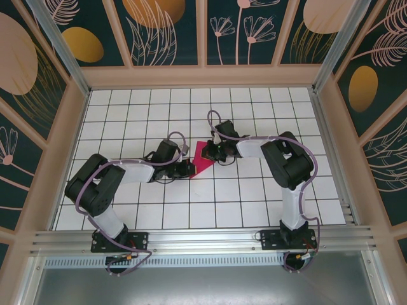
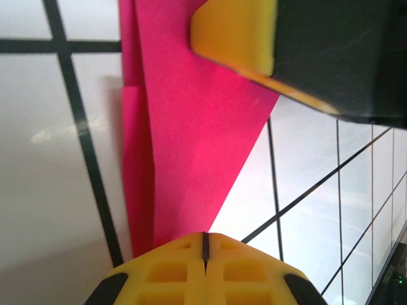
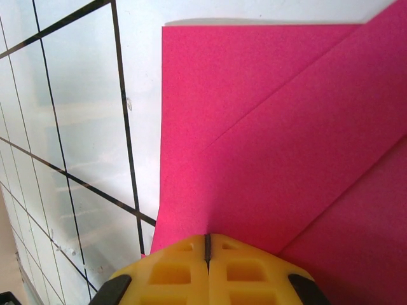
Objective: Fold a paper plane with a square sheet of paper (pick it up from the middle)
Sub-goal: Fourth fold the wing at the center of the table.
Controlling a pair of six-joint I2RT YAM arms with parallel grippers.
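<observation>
Now the left end effector and right end effector, both pressed together, touch the folded magenta-pink paper sheet on the desk.

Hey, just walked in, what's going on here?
Two robot arms are folding a thin magenta-pink sheet of paper in the middle of the white gridded table. It lies flat with diagonal folds in it. The left fingers and right fingers are both shut, tips at opposite sides of the paper, seemingly pressing creases. It isn't a plane yet.
</observation>
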